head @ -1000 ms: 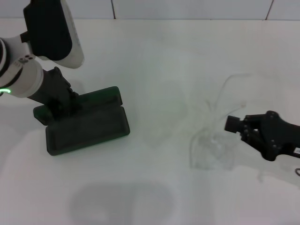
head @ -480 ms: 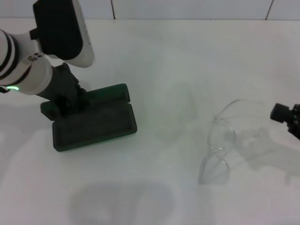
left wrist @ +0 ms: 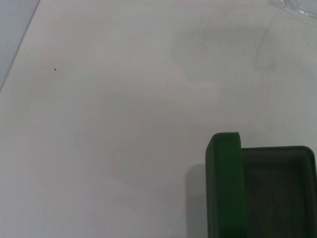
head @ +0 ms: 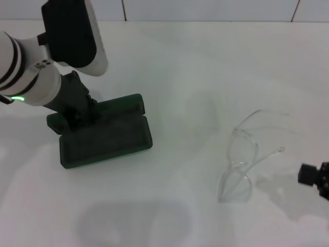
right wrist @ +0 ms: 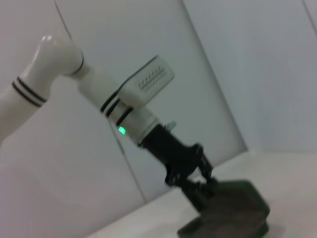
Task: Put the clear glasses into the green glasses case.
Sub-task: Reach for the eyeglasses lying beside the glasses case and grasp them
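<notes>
The green glasses case (head: 105, 135) is held open just above the white table at the left, its lid folded back and its dark lining up. My left gripper (head: 72, 117) is shut on the case's back left edge; the right wrist view shows this gripper (right wrist: 200, 184) on the case (right wrist: 233, 210) from afar. The left wrist view shows one corner of the case (left wrist: 257, 193). The clear glasses (head: 240, 163) lie free on the table at the right, arms unfolded and pointing right. My right gripper (head: 314, 177) is at the right edge, a short way right of the glasses and apart from them.
The white table (head: 180, 67) runs back to a tiled wall (head: 205, 9). A strip of bare table separates the case from the glasses.
The right gripper has pulled away from the glasses to the right edge, leaving them lying on the table. The left gripper and the case have shifted slightly right.
</notes>
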Available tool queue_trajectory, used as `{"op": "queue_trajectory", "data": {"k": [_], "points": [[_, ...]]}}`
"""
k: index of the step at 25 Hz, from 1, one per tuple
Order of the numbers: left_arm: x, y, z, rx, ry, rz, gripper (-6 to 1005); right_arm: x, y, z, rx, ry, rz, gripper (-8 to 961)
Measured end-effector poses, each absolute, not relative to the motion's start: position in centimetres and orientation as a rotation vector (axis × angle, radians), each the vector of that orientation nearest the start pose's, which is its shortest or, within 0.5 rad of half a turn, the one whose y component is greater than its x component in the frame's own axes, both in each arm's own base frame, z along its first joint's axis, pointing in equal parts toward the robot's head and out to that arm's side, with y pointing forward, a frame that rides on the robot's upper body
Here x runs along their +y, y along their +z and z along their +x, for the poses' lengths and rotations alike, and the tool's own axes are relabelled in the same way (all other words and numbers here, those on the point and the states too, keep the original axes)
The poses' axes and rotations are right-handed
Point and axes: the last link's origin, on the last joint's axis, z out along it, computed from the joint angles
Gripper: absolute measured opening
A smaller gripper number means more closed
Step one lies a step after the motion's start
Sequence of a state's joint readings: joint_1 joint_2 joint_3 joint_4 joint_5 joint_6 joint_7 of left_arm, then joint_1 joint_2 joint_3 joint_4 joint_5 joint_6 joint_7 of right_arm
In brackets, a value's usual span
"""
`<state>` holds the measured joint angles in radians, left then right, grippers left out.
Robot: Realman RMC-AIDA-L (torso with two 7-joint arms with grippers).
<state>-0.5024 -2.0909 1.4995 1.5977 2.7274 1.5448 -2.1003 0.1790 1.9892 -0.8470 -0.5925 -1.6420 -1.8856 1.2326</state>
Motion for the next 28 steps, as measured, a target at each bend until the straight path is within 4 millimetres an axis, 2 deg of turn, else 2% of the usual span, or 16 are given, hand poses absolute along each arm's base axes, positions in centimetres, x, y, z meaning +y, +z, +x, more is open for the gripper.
{"op": "queue_trajectory", "data": {"k": [4, 10, 12, 17, 22, 28], "points": [[34.2, 1.4, -16.6, -0.076, 0.698, -2.658, 194, 20.7, 3.3, 31.6, 0.7, 1.079, -2.671, 2], [34.2, 1.4, -16.7, -0.088, 0.692, -2.66, 194, 21.9, 2.2, 31.7, 0.728, 1.022, -2.663, 127], [34.1, 1.4, -16.7, -0.089, 0.691, -2.66, 194, 22.4, 1.5, 31.4, 0.728, 1.009, -2.674, 305], [34.1, 1.4, -16.7, -0.09, 0.693, -2.659, 194, 24.4, -0.5, 30.2, 0.71, 0.968, -2.737, 364], [34.2, 1.4, -16.8, -0.09, 0.698, -2.656, 194, 25.9, -1.7, 29.1, 0.678, 0.974, -2.758, 354], [34.1, 1.4, -17.0, -0.1, 0.701, -2.656, 194, 26.7, -2.3, 28.1, 0.659, 0.988, -2.784, 341]]}}
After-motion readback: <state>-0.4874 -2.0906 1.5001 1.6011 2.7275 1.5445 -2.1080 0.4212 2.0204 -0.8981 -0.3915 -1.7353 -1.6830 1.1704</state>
